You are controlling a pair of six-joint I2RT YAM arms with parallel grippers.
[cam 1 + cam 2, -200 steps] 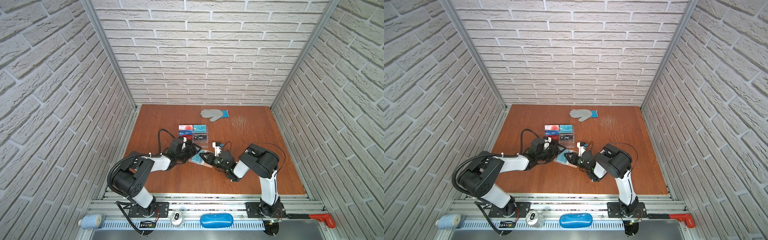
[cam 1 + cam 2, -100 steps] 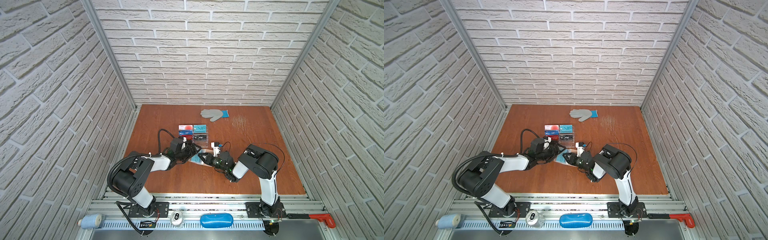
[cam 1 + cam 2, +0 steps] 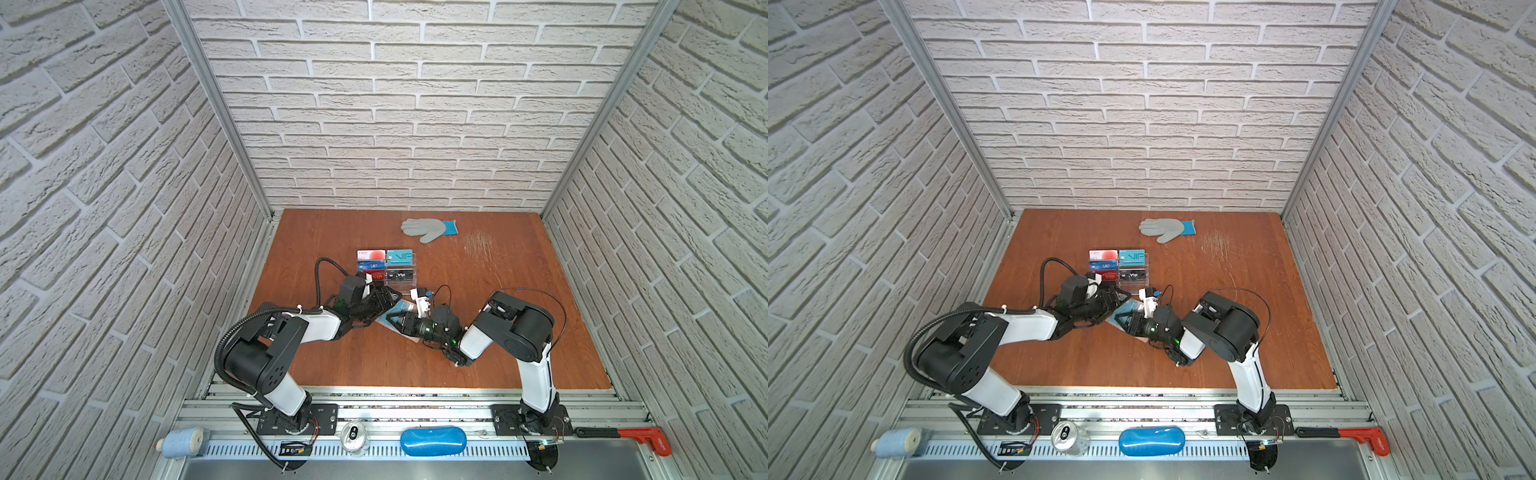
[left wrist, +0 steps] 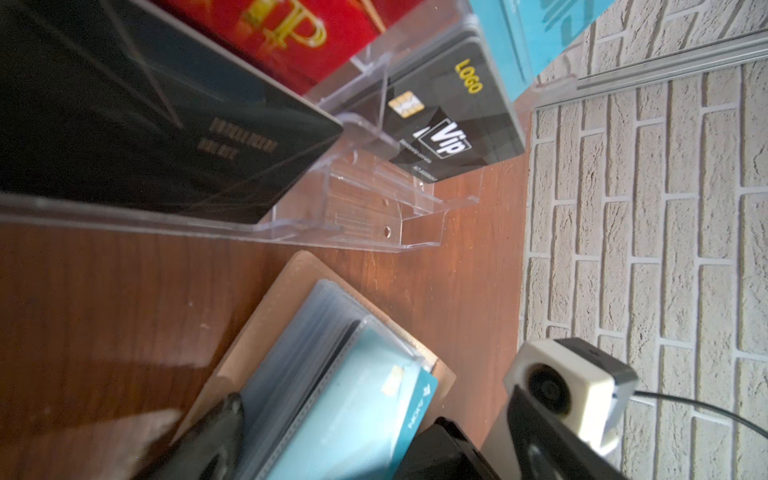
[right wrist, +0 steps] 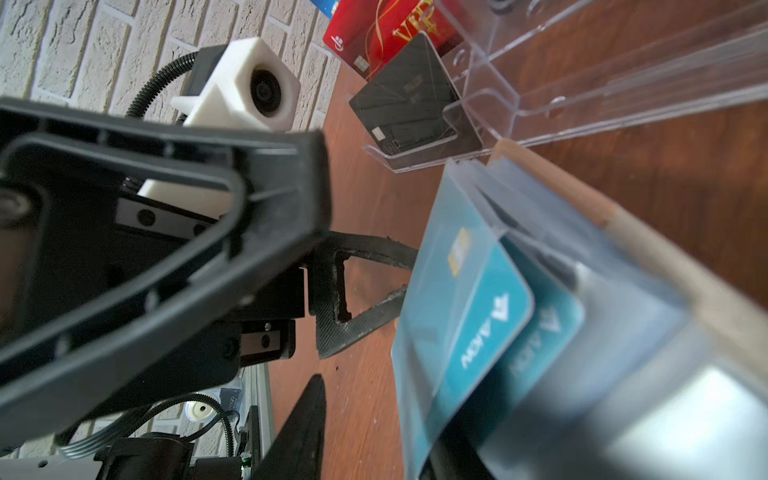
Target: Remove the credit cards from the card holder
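The tan card holder (image 3: 404, 307) (image 3: 1128, 308) lies open on the table, its grey-blue sleeve pages up. A teal credit card (image 4: 365, 407) (image 5: 478, 316) sits in the top sleeve, with a second teal card behind it. My left gripper (image 3: 390, 297) (image 4: 374, 457) is open, its fingers (image 5: 357, 291) on either side of the sleeve edge. My right gripper (image 3: 391, 322) (image 5: 380, 449) reaches from the opposite side with its jaws apart. One of its fingers is behind the sleeve page, with bare table in the gap. Several more credit cards stand in the clear stand (image 3: 399, 272).
The clear acrylic stand (image 4: 374, 224) is just beyond the card holder, close to my left gripper. A grey glove (image 3: 428, 228) lies at the back. A blue case (image 3: 432, 441), a can (image 3: 353, 434) and a red clamp (image 3: 642, 438) rest on the front rail.
My right gripper has edged left over the card holder toward the left gripper. The left gripper has hardly moved.
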